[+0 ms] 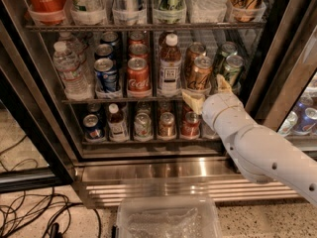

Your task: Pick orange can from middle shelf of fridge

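Observation:
The fridge (44, 108) stands open with wire racks full of drinks. The orange can (200, 72) stands on the middle shelf (119, 100), right of a dark juice bottle (170, 63), with a second copper can behind it. A green can (231, 69) is to its right and a red Coca-Cola can (138, 76) to the left. My gripper (208, 94) is open at the shelf's front edge, just below and in front of the orange can. One pale finger (193, 102) is lower left of the can, the other (223, 85) is between it and the green can. It holds nothing.
A water bottle (69, 69) and a blue can (106, 74) stand on the left of the middle shelf. Several cans and bottles fill the top and bottom racks. A clear plastic bin (168, 217) sits on the floor in front. Black cables (29, 212) lie at lower left.

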`<state>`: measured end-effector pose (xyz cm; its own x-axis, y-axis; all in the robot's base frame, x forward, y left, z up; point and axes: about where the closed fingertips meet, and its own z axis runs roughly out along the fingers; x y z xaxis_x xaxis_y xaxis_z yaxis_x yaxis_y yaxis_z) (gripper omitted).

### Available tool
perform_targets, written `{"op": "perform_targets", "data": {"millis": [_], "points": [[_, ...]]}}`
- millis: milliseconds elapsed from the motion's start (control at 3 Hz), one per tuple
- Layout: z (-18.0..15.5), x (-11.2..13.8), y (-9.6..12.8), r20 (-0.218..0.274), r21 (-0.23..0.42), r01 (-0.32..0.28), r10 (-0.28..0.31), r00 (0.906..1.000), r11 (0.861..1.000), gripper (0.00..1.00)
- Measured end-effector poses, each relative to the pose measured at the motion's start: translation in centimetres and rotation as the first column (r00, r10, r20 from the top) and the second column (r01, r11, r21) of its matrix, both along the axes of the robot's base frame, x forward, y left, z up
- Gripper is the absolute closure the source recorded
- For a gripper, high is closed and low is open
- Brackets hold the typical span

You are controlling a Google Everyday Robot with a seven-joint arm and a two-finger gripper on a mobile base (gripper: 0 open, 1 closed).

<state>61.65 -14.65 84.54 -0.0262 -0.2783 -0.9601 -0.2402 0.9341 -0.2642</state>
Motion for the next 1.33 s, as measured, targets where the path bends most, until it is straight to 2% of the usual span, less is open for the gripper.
{"op": "perform_targets", "data": {"millis": [333, 1000, 1333], "points": [[-0.2, 0.9, 0.0, 0.013, 0.029, 0.006, -0.007, 0.9999, 1.000, 0.30], [-0.6, 2.3, -0.6, 0.031, 0.047, 0.034, -0.036, 0.9989, 0.998, 0.30], [-0.1, 4.4, -0.8, 0.055, 0.067, 0.052, -0.056, 0.9969, 0.996, 0.30]]}}
